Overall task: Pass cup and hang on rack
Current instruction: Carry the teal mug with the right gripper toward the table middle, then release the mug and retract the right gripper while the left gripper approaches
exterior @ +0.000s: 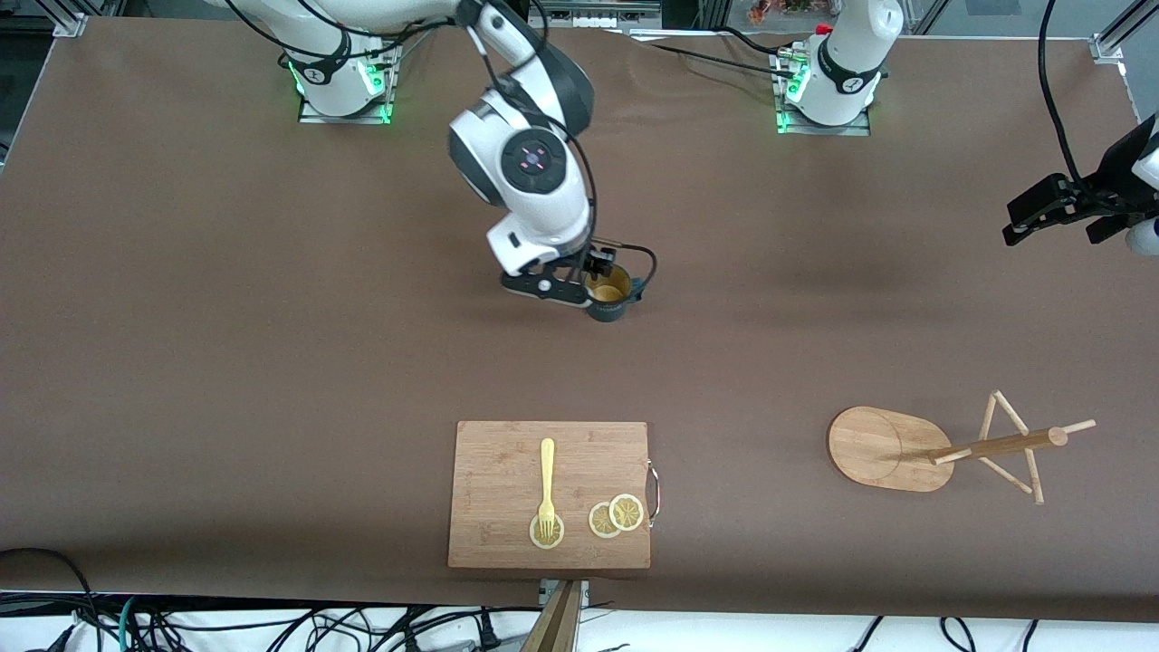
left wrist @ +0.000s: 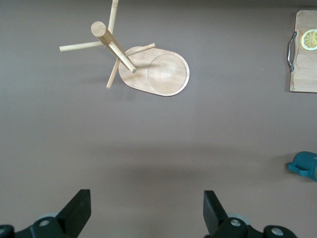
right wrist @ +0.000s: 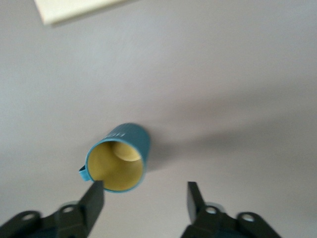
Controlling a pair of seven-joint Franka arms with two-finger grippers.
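**Right hand poised at the teal cup, left hand waiting by the table's end**

A brown table (exterior: 272,362) fills the scene, with cables trailing along its edge nearest the front camera and the two arm bases bolted at the edge farthest from it.

The cup (exterior: 608,292) is the landmark: a dark teal mug with a yellow interior, standing upright on the table near its middle. The right hand (exterior: 593,288) is right over it, fingers (right wrist: 94,201) spread apart, both well above the rim and nothing gripped.

Nearer the front camera than the cup lies a wooden cutting board (exterior: 507,534) carrying a yellow fork (exterior: 547,480) and lemon slices (exterior: 616,516). The rack (exterior: 942,448) stands toward the left arm's end from the cup, also nearer the camera.

The left hand (left wrist: 146,218) waits, fingers wide apart and empty, above bare table well away from the cup.
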